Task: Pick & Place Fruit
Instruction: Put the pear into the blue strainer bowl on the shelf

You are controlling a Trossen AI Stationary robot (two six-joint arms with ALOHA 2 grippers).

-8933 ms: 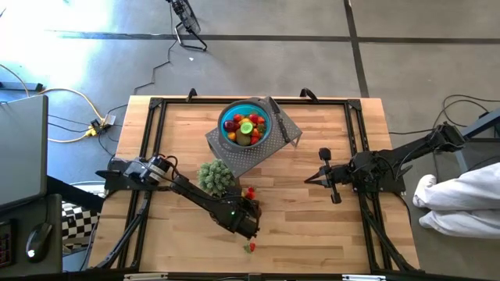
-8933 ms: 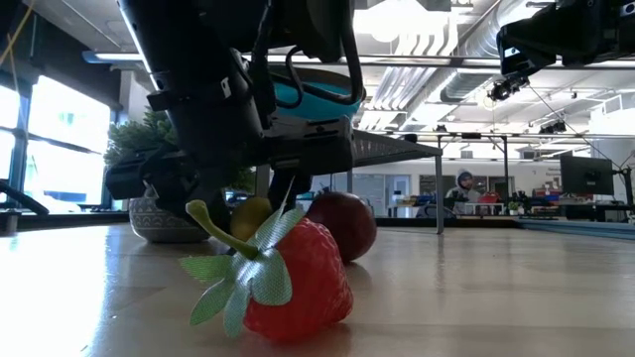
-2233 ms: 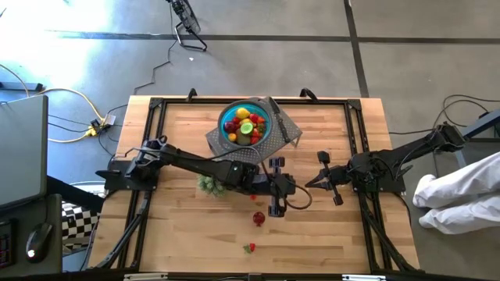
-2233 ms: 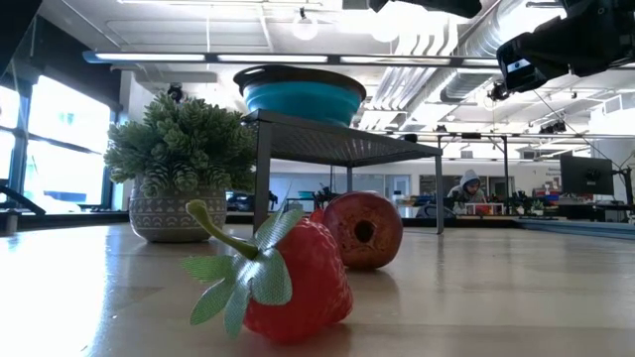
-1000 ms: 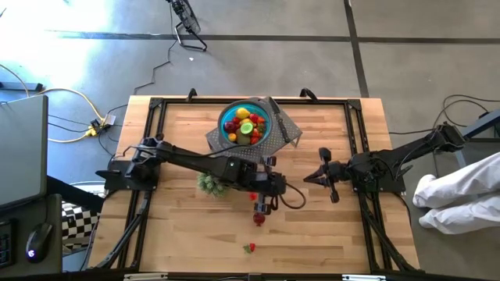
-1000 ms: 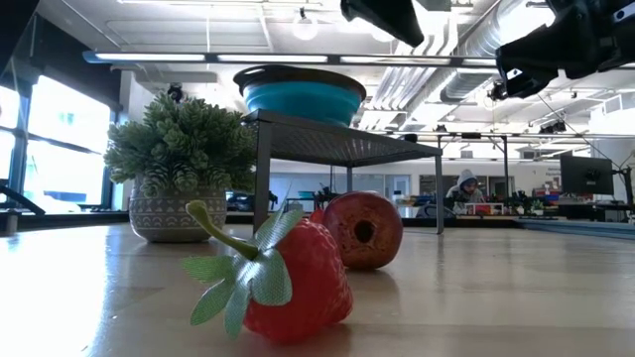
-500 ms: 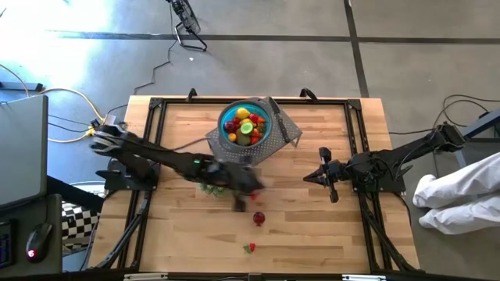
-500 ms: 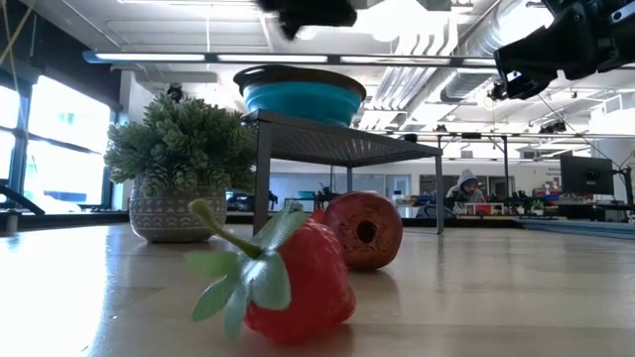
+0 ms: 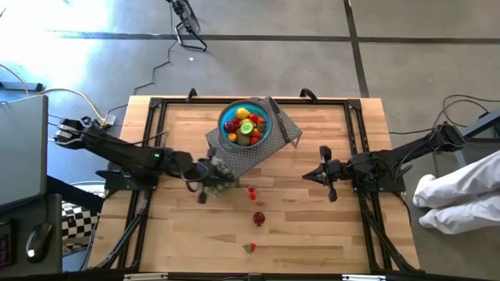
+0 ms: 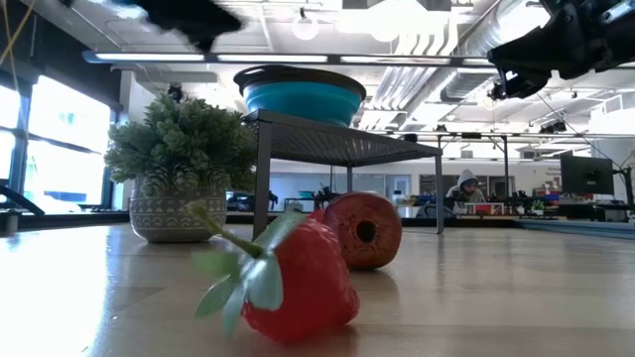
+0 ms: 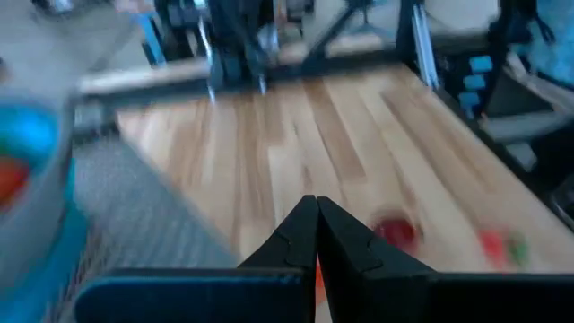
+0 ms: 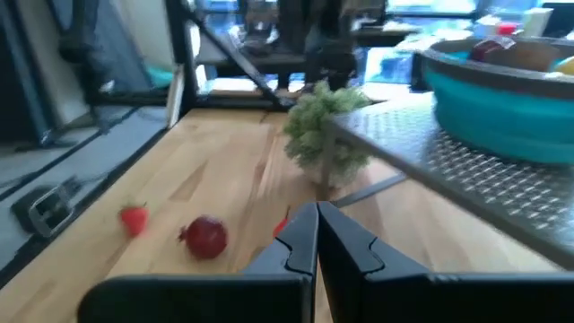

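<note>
A blue bowl (image 9: 245,125) holding several fruit pieces sits on a grey mesh stand (image 9: 254,152) at the far middle of the table. Three pieces lie loose on the wood: a small red one (image 9: 251,192), a dark red round one (image 9: 258,218) and a strawberry (image 9: 249,248), which lies on its side close to the low view's camera (image 10: 298,288). My left gripper (image 9: 209,186) is shut and empty above the potted plant (image 9: 219,176), left of the loose fruit. My right gripper (image 9: 320,176) is shut and empty, hovering right of the stand.
A black-handled knife (image 9: 281,121) lies on the stand beside the bowl. The potted plant (image 10: 179,169) stands just left of the loose fruit. Bare wood stretches along the table's near edge and between the fruit and my right gripper. A person in white sits beyond the right edge (image 9: 461,199).
My left gripper has shut and swung fast from above the dark red fruit toward the table's left edge and is now over the plant. The loose fruit lies where it was. My right arm has kept still.
</note>
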